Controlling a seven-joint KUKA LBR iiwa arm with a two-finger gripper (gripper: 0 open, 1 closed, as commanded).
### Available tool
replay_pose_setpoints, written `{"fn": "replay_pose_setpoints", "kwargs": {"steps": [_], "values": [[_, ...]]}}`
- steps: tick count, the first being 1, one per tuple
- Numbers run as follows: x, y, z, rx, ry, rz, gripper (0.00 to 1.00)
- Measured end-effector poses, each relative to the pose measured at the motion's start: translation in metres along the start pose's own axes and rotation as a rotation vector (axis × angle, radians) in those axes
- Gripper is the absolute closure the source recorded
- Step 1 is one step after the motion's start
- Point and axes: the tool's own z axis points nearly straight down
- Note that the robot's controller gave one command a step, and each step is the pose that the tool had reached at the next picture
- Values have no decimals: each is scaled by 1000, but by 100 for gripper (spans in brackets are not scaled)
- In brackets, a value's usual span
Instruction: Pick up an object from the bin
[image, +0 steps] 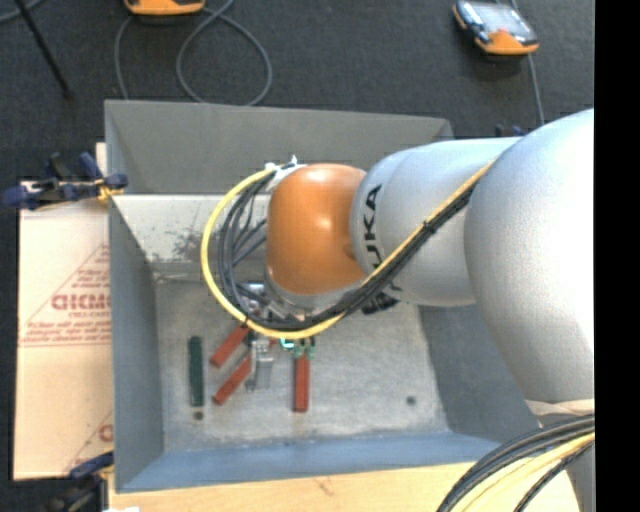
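Your hand (262, 366) is hanging low over the floor of the bin (135, 330), just beneath the orange cover (310, 230) on the wrist. You are seeing it partly through the cables (225, 250), so I cannot tell whether it is standing wide or narrow. Nothing is showing as held in it.

The hand is sitting among three red sticks. The lower slanted red stick (231, 381) is lying just to its left, with its upper end perhaps touching the hand. The upper slanted red stick (230, 345) is lying just above that one, and the upright red stick (300, 384) is lying just to the right. A dark green stick (195, 370) is lying further left, near the bin's wall and apart from the others.

I am judging the lower slanted red stick to be your likeliest pick. It is looking thin, stiff and light, so weight is not going to trouble you. It is lying flat on bare metal, though, and may skate away or roll under a glancing touch. You are best closing across its narrow width near the middle, so that it is not tipping once lifted, and keeping clear of its upper end, where its neighbour is crowding in.
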Motion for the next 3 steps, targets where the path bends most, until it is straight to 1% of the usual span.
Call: {"fn": "replay_pose_setpoints", "kwargs": {"steps": [1,2,3], "values": [[-17,-7,59,1,-10,-159,0],[-20,-6,54,-2,-19,-155,100],[-20,-40,-85,2,-16,-173,100]]}}
